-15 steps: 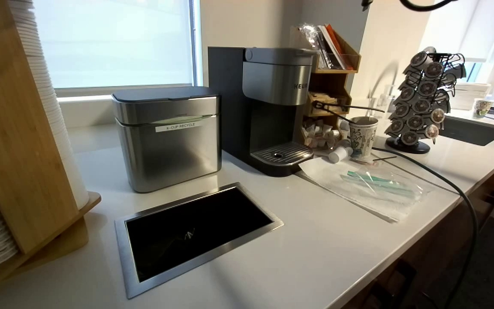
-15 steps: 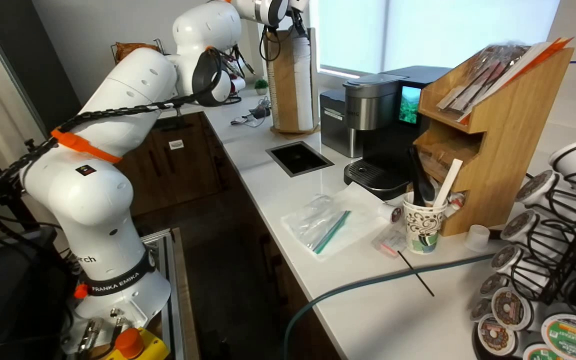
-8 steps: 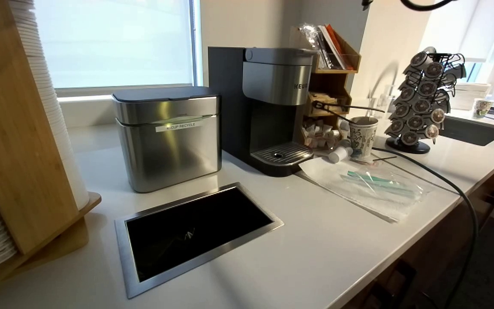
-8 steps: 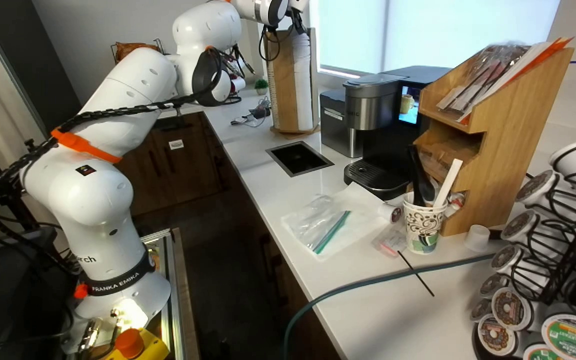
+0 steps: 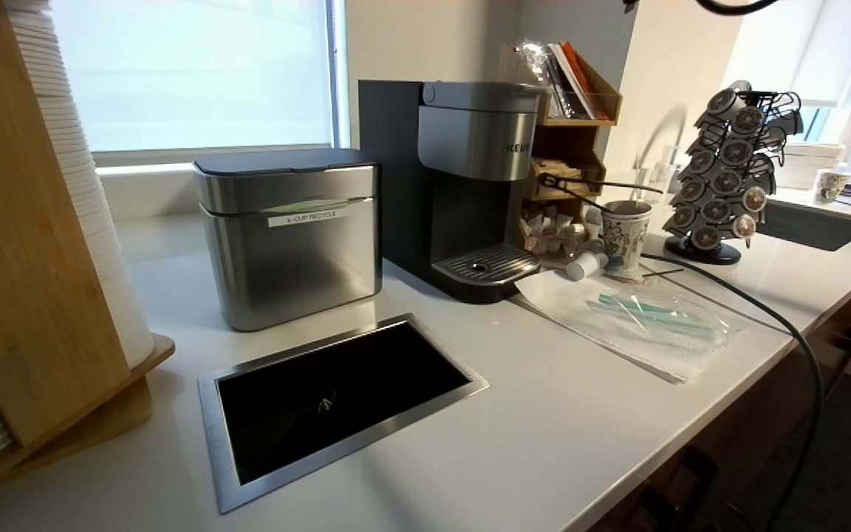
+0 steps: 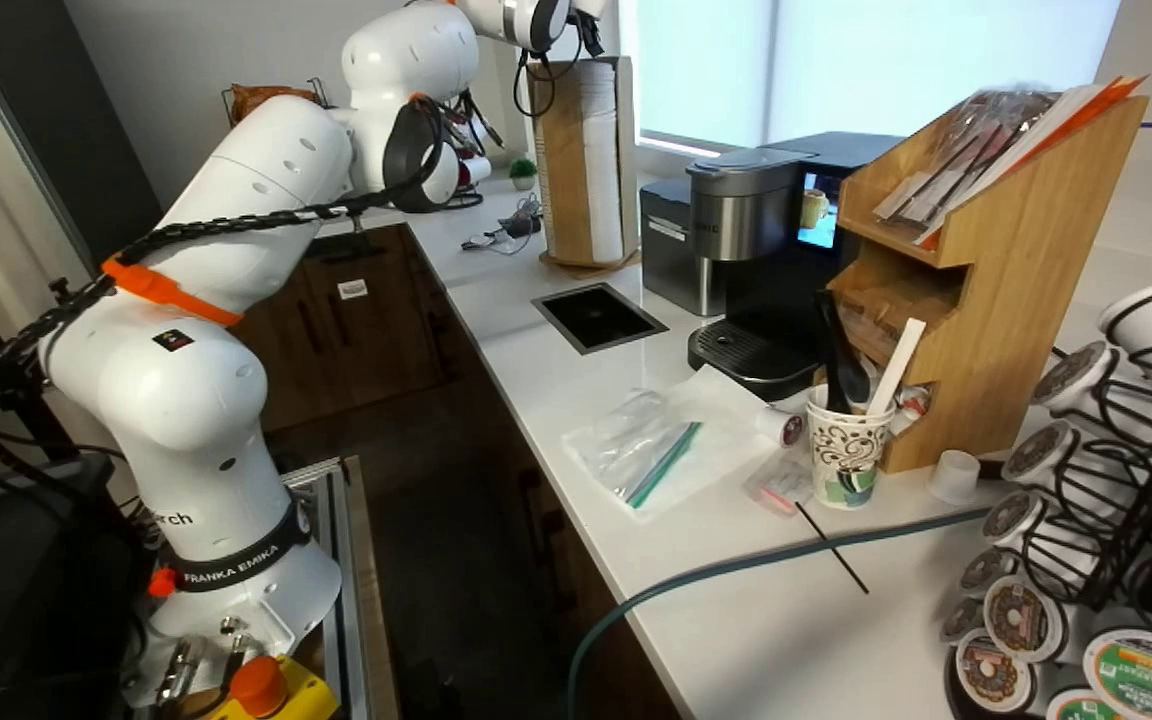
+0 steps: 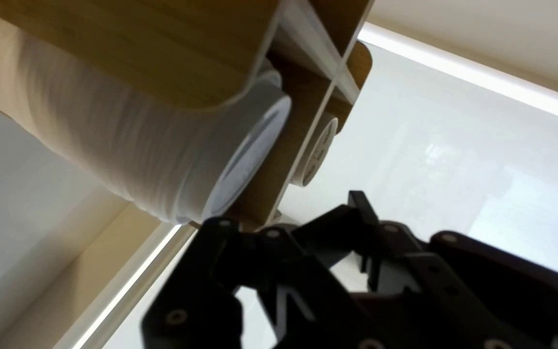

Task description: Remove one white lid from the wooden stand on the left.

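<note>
At the left in an exterior view stands the tall wooden stand [image 5: 41, 244], its stack of white lids [image 5: 82, 185] rising along one side. Above the stand [image 6: 564, 180] and its lids [image 6: 601, 170], my gripper [image 6: 592, 44] hangs near the top of the frame. In the wrist view the lid stack [image 7: 114, 131] lies sideways, with the top lid [image 7: 250, 157] facing right beside the wooden panel [image 7: 162, 43]. My gripper [image 7: 356, 213] is shut, its fingertips together and no lid visible between them. It is apart from the stack.
Beside the stand are a steel bin [image 5: 292, 251] and a framed opening [image 5: 351, 399] sunk in the counter. A coffee maker [image 5: 470, 192], a packet rack [image 6: 1006, 330] and a pod carousel [image 5: 728, 170] stand farther along. Paper cups [image 7: 317, 150] occupy another compartment of the stand.
My gripper has closed and moved up and slightly left, away from the top of the lid stack. The stand has turned a little, showing more of the lids.
</note>
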You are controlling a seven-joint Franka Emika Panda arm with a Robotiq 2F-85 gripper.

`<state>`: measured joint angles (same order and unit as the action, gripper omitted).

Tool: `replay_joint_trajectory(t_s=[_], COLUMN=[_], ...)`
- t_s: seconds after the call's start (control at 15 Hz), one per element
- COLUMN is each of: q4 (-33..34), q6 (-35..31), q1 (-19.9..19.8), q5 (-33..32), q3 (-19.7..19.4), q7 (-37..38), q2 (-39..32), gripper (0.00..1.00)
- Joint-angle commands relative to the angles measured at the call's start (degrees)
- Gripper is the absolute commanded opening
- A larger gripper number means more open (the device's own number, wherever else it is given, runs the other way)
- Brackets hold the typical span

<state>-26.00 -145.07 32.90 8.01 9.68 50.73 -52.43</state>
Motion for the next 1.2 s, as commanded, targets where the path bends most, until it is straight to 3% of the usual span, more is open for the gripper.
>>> replay_joint_trajectory(t_s=[0.0,0.13,0.2,0.27,0.6,0.73,0.87,0.93,1.07,1.13], q4=[-0.2,-1.3,-1.1,-0.3,-1.0,-0.8,-0.3,0.3,-0.2,-0.2], q6=[-3.1,-0.7,1.1,2.3,13.6,20.2,23.2,20.1,21.4,21.5], q1=[0.1,0.1,0.3,0.6,2.5,3.1,2.6,2.3,2.4,2.4], q5=[1.3,0.6,0.2,-1.0,-8.3,-9.9,-8.6,-8.7,-8.6,-8.5], q3=[0.7,-0.3,-1.2,-2.9,-10.2,-10.5,-8.0,-8.5,-8.0,-7.9], q7=[-0.2,1.8,3.9,6.1,11.7,10.4,6.1,8.1,6.7,6.5], q2=[-0.3,0.5,0.6,0.4,3.1,4.2,4.8,3.4,4.4,4.5], gripper=[0.01,0.01,0.07,0.28,0.65,0.8,0.95,0.77,0.93,0.96])
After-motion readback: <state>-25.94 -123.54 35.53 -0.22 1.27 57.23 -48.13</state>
